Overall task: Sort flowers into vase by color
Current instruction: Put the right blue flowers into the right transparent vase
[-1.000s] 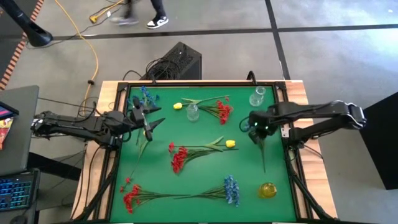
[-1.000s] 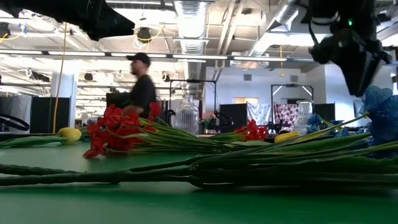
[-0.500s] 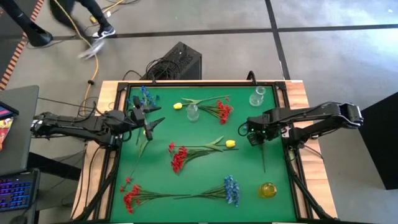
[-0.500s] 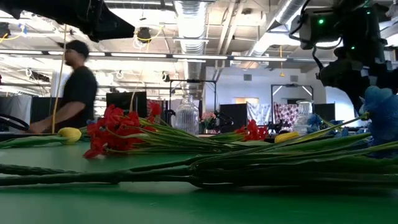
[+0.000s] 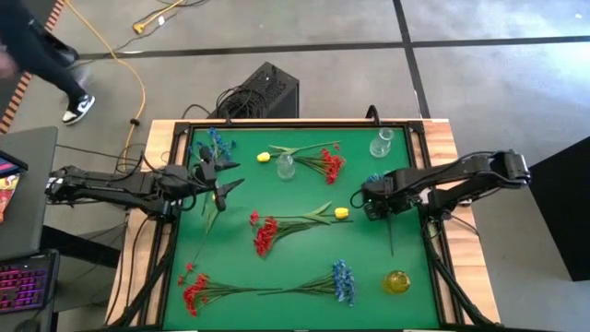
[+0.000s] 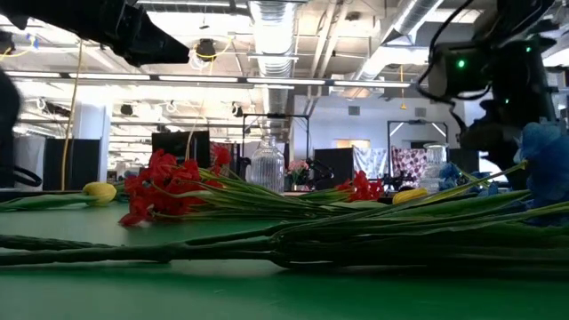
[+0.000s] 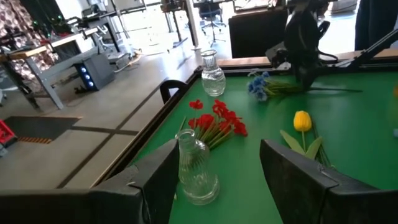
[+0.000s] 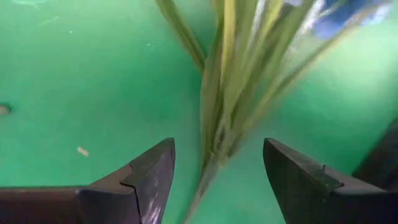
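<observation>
A blue sprig (image 5: pixel 373 179) lies on the green surface (image 5: pixel 295 263) near its right edge, its thin stem (image 8: pixel 211 155) running toward the near side; in the right wrist view the green stem and leaves pass between the two dark fingers (image 8: pixel 146 180) without touching either. The right end effector (image 5: pixel 375 205) stands over that stem with its jaws wide apart and holds nothing. Toward the middle of the surface lies a yellow bud (image 5: pixel 342 213) beside a red cluster (image 5: pixel 263 235), their stems crossing. Along the near edge lie another red cluster (image 5: pixel 194 293) and a blue cluster (image 5: pixel 343 279), stems meeting between them. At the far side lie a red cluster (image 5: pixel 330 163), a yellow bud (image 5: pixel 264 157) and a blue sprig (image 5: pixel 218 143) in the far left corner. A clear glass vase (image 5: pixel 285 167) stands just beside the far red cluster, a second clear vase (image 5: pixel 381 143) stands near the far right corner, and a yellowish round vase (image 5: pixel 397 281) sits in the near right corner. The left end effector (image 5: pixel 221 181) hangs above the left part of the surface, its fingers (image 7: pixel 152 180) parted and empty, with the clear vase showing between them in the left wrist view. A person's leg and shoe (image 5: pixel 78 106) show on the floor beyond the surface.
</observation>
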Action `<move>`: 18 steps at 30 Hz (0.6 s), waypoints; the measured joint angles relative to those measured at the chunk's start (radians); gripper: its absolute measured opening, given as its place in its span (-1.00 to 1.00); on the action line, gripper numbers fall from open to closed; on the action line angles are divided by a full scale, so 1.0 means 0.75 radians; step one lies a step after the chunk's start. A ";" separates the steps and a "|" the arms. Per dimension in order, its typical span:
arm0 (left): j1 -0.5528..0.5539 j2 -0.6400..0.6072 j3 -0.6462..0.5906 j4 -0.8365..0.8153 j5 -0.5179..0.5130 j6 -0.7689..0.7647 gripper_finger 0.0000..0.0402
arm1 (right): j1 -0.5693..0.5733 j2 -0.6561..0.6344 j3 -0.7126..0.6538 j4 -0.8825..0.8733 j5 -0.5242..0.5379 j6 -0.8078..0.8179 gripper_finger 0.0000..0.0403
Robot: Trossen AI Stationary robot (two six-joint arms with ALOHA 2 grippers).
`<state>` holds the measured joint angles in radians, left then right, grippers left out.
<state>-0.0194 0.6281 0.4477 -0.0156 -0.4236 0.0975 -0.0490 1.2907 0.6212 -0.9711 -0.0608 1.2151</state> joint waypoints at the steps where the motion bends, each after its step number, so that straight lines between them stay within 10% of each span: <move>1: 0.000 0.000 0.000 0.002 0.000 0.000 0.07 | 0.000 0.017 -0.011 0.023 -0.014 0.000 0.35; 10: 0.000 0.001 0.000 0.004 -0.001 -0.015 0.07 | -0.022 0.134 -0.022 0.114 -0.049 -0.086 0.28; 18: 0.000 0.001 0.000 0.008 -0.009 -0.044 0.07 | -0.096 0.096 0.037 0.105 0.001 -0.197 -0.40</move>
<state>-0.0193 0.6285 0.4477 -0.0097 -0.4301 0.0642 -0.1210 1.3624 0.6487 -0.8925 -0.0603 1.0677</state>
